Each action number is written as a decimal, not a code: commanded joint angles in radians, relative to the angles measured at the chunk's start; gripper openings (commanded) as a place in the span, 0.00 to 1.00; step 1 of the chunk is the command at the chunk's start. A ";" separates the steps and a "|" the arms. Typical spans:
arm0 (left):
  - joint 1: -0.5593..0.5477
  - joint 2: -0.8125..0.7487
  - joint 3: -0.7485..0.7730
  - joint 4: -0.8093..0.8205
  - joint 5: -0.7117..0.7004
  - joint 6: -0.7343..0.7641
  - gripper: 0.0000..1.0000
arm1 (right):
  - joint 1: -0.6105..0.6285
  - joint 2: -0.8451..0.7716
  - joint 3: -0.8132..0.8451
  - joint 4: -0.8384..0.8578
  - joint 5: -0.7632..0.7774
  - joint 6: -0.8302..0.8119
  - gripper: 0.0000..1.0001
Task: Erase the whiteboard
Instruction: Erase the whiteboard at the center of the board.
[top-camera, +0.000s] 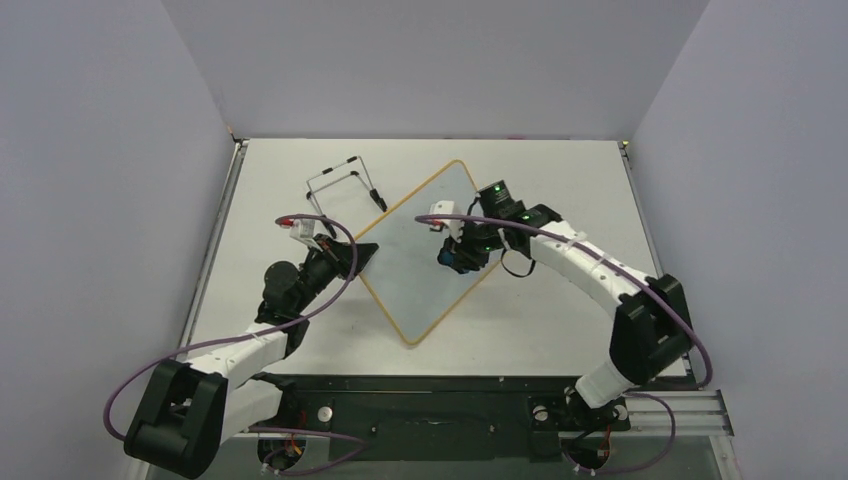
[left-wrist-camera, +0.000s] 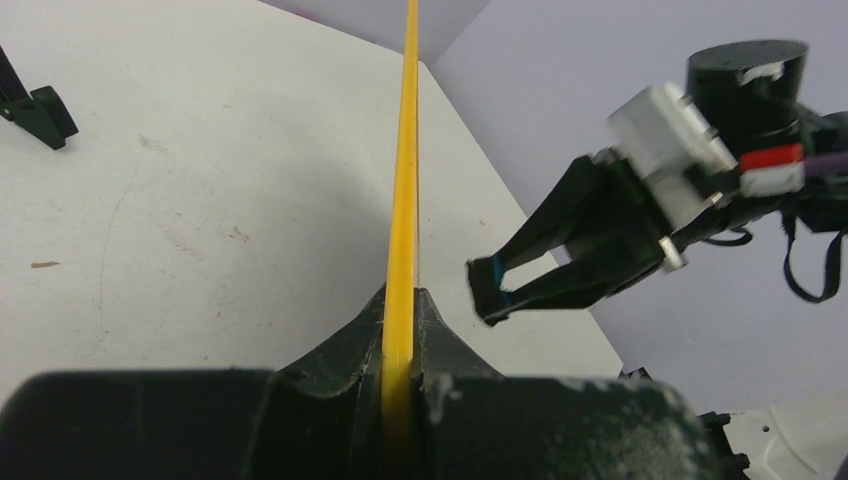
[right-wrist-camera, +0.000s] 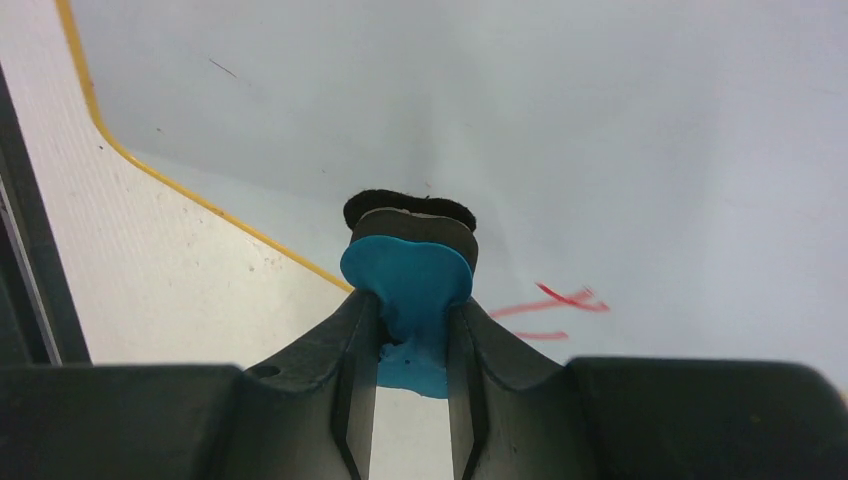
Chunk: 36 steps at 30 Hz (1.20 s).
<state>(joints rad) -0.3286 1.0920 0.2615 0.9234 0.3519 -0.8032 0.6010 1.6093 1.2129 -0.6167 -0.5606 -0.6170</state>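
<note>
You find no text you can read here; the only marks are a few red strokes (right-wrist-camera: 560, 298) on the whiteboard (right-wrist-camera: 600, 120), too broken to make out.

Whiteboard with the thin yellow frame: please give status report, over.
Left gripper shut on yellow edge of glossy whiteboard. Right gripper shut on blue eraser block, against the face. Red strokes unerased beside it. Black wire stand apart.
</note>
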 joint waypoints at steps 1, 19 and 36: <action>-0.008 -0.016 0.089 0.094 0.062 0.070 0.00 | -0.134 -0.181 0.022 -0.035 -0.168 -0.038 0.00; 0.025 0.236 0.125 0.436 0.118 -0.072 0.00 | -0.114 -0.260 -0.477 0.745 0.223 0.162 0.00; 0.023 0.235 0.115 0.376 0.141 -0.046 0.00 | -0.061 -0.097 -0.370 0.647 0.484 0.029 0.00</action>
<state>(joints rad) -0.2993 1.3659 0.3283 1.1786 0.4568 -0.8299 0.6052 1.4864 0.7788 0.0811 -0.1215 -0.5697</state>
